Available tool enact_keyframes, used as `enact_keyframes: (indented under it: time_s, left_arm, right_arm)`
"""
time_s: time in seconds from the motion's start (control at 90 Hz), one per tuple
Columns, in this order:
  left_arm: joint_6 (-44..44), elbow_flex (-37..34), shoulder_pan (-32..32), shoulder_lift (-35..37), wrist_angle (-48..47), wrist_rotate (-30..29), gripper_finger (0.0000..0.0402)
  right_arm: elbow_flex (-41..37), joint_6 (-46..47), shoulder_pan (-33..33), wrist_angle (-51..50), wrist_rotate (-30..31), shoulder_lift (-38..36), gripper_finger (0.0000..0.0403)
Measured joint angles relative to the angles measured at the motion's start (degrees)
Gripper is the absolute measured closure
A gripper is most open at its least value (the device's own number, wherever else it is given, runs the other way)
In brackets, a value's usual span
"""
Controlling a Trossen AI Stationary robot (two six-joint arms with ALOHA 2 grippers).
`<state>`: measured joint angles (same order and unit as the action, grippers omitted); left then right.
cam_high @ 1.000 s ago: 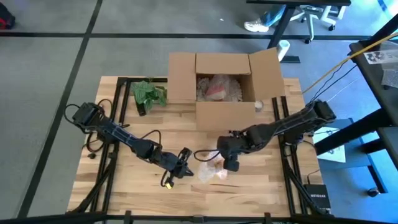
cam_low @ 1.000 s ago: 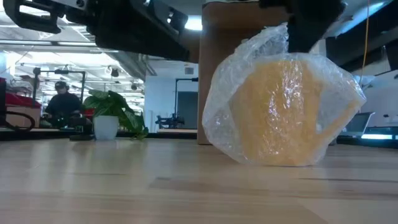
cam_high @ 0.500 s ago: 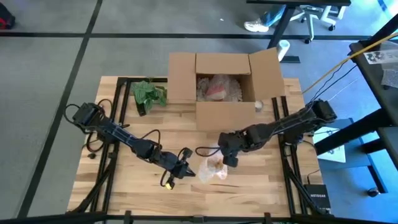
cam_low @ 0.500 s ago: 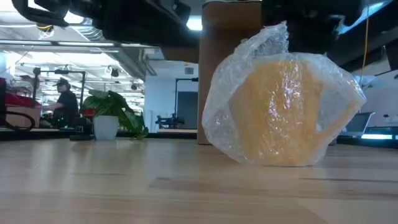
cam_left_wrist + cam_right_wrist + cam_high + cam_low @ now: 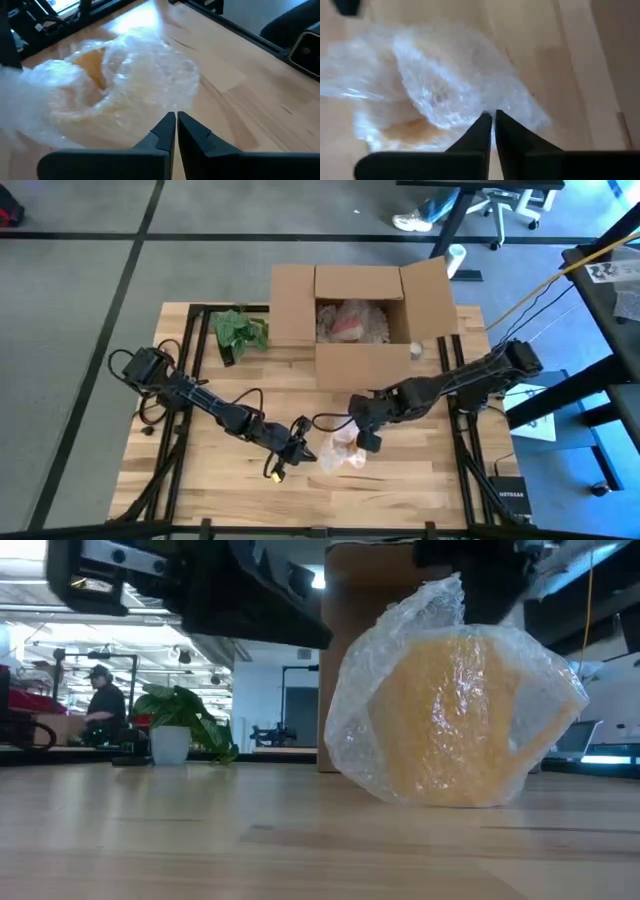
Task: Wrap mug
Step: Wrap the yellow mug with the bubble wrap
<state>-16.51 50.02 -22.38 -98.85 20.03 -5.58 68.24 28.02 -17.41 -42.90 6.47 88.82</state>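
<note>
A yellow mug (image 5: 455, 720) stands on the table wrapped in clear bubble wrap (image 5: 340, 453), near the front middle. My left gripper (image 5: 302, 450) is shut just to the wrap's left, its tips (image 5: 176, 118) pointing at the wrap (image 5: 125, 75) from near the height of its top. My right gripper (image 5: 362, 440) hangs shut over the bundle's far right side, its tips (image 5: 492, 118) at a fold of the wrap (image 5: 435, 85). My left gripper stands close before the wrap's near edge; whether it touches, I cannot tell. My right gripper's shut fingertips (image 5: 485, 122) meet a raised fold of the wrap (image 5: 470, 107) from above, slanting. I cannot tell whether the fold is pinched or only touched.
An open cardboard box (image 5: 360, 355) with a wrapped item inside stands behind the mug. A small potted plant (image 5: 238, 332) sits at the far left. Bare wood lies in front of and to the left of the bundle.
My right gripper has stayed about where it was, over the wrapped mug. My left gripper has crept slightly toward the mug. The bundle has kept its place and shape.
</note>
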Motion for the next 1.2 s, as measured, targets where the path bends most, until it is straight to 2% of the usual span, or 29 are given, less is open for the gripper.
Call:
enact_keyframes:
  time_s: [0.356,0.544,0.911,1.089,1.2]
  left_arm:
    - [-0.04,0.0,2.19,0.0,0.31,0.73,0.0402]
    - [0.01,0.0,3.03,0.0,0.92,0.76,0.0402]
    - [-0.11,0.02,3.34,-3.18,6.17,3.93,0.0402]
    - [0.25,0.02,3.31,-4.8,6.63,4.08,0.0402]
    - [0.24,0.02,3.31,-4.87,6.51,4.15,0.0402]
  right_arm:
    - [1.02,-0.87,-2.82,4.92,-9.86,-0.43,0.0402]
    - [1.04,-0.88,-3.26,7.06,-13.04,0.49,0.0402]
    - [1.08,-2.47,-2.46,9.14,-14.74,11.74,0.0403]
    - [1.48,-3.23,-1.49,12.56,-18.25,18.35,0.0403]
    - [1.66,-3.91,-1.5,13.62,-18.57,19.4,0.0403]
